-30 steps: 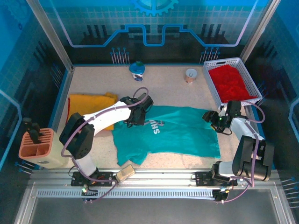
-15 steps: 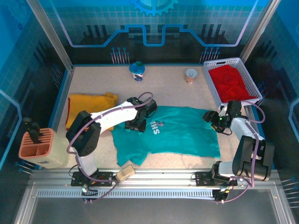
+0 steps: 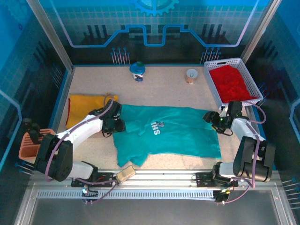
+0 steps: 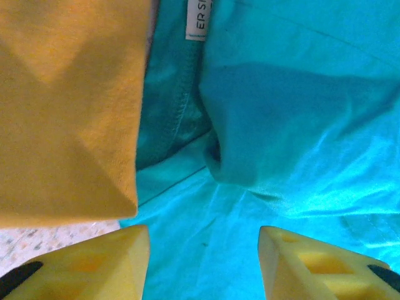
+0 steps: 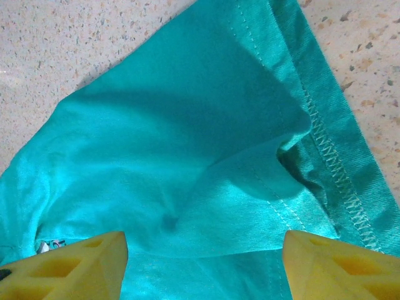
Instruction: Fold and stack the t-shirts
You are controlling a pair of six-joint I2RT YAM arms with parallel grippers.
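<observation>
Having swung left off the white lettering [image 3: 157, 127], the left gripper [image 3: 116, 124] is now hanging over the left edge of the teal tee [image 3: 178, 136]. Its jaws, shut a second ago, are standing apart with nothing between them. The tee's upper left corner is lying further out to the left than before. The right gripper [image 3: 216, 120] is staying put at the teal tee's upper right corner, its jaws spread wide over a raised fold of hem, clamping nothing. The teal tee is lying spread on the tabletop [image 3: 164, 86], lettering up, its lower left part bunched. The yellow tee [image 3: 86, 107] is lying folded just left of it. In the left wrist view its edge is sitting right against the teal collar, where a white label [image 4: 197, 19] is showing. The red tee [image 3: 232, 83] is sitting heaped in a white basket [image 3: 212, 89] up and right of the teal tee.
</observation>
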